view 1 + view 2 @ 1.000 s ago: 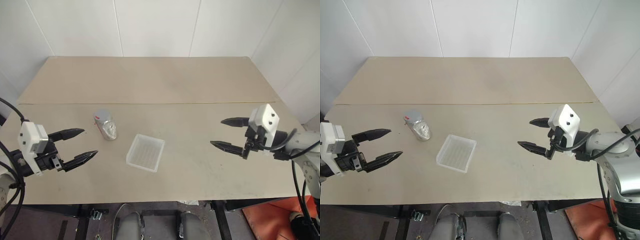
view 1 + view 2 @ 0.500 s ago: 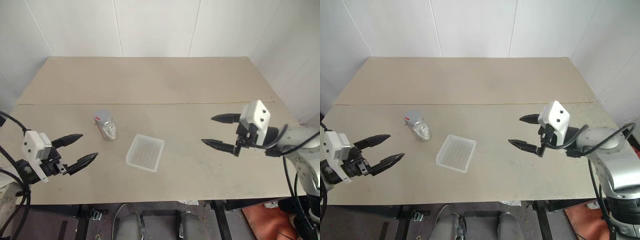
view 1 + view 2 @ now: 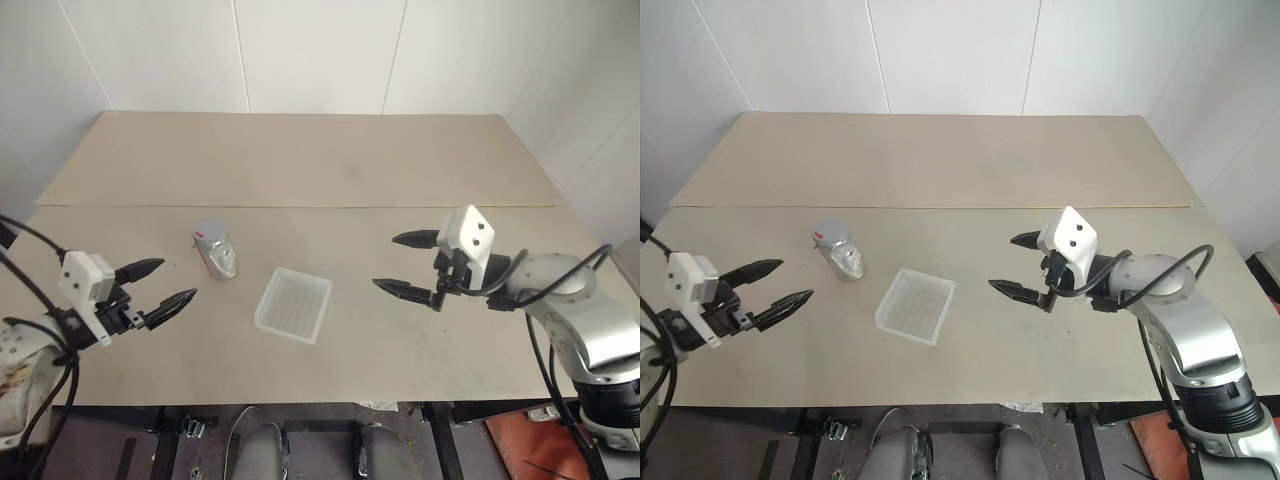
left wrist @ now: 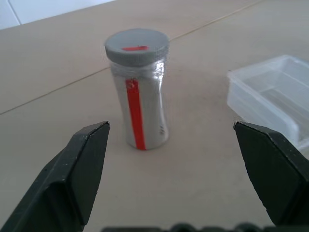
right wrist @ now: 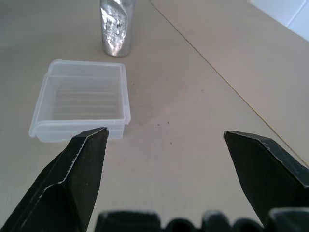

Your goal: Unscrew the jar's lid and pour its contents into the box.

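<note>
left end effector (image 3: 168,283) agape — jar (image 3: 214,249) upright

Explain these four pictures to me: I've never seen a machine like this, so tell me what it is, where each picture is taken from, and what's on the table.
This is a two-armed humanoid robot. Two pictures come from its head, looking down over a tan table. The other two come from cameras on its wrists, looking out between each tool's black fingers.

The left tool and right tool are both open and hold nothing.

On the table stands a small silvery jar, upright, its grey lid on, with a red mark on top. Beside it, apart, lies a shallow translucent box, empty. The left tool points at the jar.
</note>
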`<state>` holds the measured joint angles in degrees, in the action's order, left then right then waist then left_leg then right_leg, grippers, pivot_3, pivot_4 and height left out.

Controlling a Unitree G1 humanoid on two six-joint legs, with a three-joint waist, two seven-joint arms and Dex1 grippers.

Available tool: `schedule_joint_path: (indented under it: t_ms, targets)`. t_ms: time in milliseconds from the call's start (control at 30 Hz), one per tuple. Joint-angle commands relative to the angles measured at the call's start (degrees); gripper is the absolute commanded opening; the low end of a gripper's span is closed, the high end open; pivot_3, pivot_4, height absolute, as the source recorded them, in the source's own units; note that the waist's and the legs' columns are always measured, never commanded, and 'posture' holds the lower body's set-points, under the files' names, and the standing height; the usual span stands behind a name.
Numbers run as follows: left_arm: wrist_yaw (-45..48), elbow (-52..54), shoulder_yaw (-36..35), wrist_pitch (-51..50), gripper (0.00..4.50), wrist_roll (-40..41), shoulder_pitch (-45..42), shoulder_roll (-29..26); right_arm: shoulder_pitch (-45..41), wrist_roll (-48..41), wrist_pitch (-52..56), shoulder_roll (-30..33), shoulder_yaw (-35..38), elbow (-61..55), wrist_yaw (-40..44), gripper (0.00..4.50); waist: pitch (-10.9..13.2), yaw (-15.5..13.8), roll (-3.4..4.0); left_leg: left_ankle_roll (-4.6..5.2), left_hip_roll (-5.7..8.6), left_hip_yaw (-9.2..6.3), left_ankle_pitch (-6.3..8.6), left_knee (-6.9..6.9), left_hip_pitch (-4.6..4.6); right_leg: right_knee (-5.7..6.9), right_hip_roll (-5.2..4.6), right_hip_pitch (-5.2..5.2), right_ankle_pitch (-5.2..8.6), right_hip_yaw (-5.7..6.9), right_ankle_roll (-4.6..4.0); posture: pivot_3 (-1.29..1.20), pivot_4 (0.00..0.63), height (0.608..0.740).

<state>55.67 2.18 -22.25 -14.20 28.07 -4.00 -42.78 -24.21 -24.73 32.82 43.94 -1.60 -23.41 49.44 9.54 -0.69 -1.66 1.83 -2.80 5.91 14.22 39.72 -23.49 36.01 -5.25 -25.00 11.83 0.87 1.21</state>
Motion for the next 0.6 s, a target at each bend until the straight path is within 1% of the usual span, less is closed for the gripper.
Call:
schedule_joint_path:
  t_ms: [33, 133, 300, 600]
  targets:
    - [0.7, -4.4, 2.8, 2.9, 4.47, -1.5, -5.2, 0.6, -1.4, 0.4, -0.4, 0.2, 0.8, -1.0, -0.4, 4.50, 0.0, 0.0, -0.01, 0.00, -0.01, 0.00, 0.00, 0.00, -0.02, -0.01, 0.00, -0.01, 0.00, 0.00, 0.00, 0.00, 0.150, 0.740]
    - [1.1, -9.7, 6.0, 5.2, 4.47, -3.6, -10.4, 1.6, -1.4, 0.3, -0.3, 0.5, 1.4, -1.6, -0.2, 4.50, 0.0, 0.1, -0.02, 0.00, 0.01, 0.01, 0.00, 0.00, -0.04, -0.01, 0.01, -0.02, 0.00, 0.02, 0.01, 0.00, 0.150, 0.740]
    - [1.1, -16.1, 8.9, 7.7, 4.47, -5.5, -16.6, 3.7, -0.3, -0.2, 0.1, 1.4, 2.8, -3.5, -0.2, 4.50, 0.0, 0.3, -0.02, 0.01, 0.01, 0.03, 0.01, 0.00, -0.06, 0.01, 0.00, -0.03, -0.01, 0.01, 0.03, 0.00, 0.150, 0.740]
    - [-0.4, -25.5, 9.9, 11.7, 4.47, -7.4, -23.1, 7.5, 1.8, -1.1, 1.1, 3.1, 5.5, -6.3, -0.8, 4.50, 0.0, 0.2, -0.04, 0.02, 0.02, 0.01, 0.01, 0.02, -0.07, 0.02, 0.00, -0.02, -0.03, 0.01, 0.06, 0.00, 0.150, 0.740]
